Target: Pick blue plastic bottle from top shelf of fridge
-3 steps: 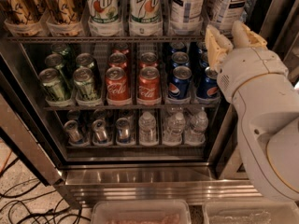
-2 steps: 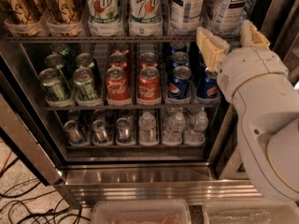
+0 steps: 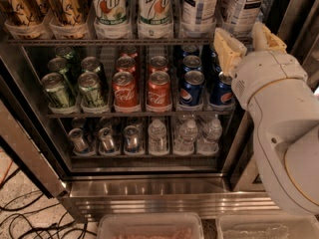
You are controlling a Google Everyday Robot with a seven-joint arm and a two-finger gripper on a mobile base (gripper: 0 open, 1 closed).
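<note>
Two blue plastic bottles with pale blue-and-white labels stand at the right of the top shelf [image 3: 75,42], one [image 3: 200,9] left of the other [image 3: 243,5]; their caps are out of view. My gripper [image 3: 246,43] is open in front of the right bottle's base, at the level of the shelf rack. One cream finger [image 3: 227,50] is left of that bottle and the other finger [image 3: 266,36] is to its right. It holds nothing. The fridge [image 3: 149,192] stands open with its dark interior in view.
Two 7up bottles [image 3: 110,9] and brown bottles [image 3: 65,6] fill the rest of the top shelf. Below are green, Coca-Cola [image 3: 125,89] and Pepsi [image 3: 191,87] cans, then small water bottles [image 3: 157,136]. Clear bins [image 3: 149,227] sit below. Cables [image 3: 25,218] lie on the floor.
The gripper's fingers have spread wider apart in front of the right blue bottle. The arm has hardly shifted since.
</note>
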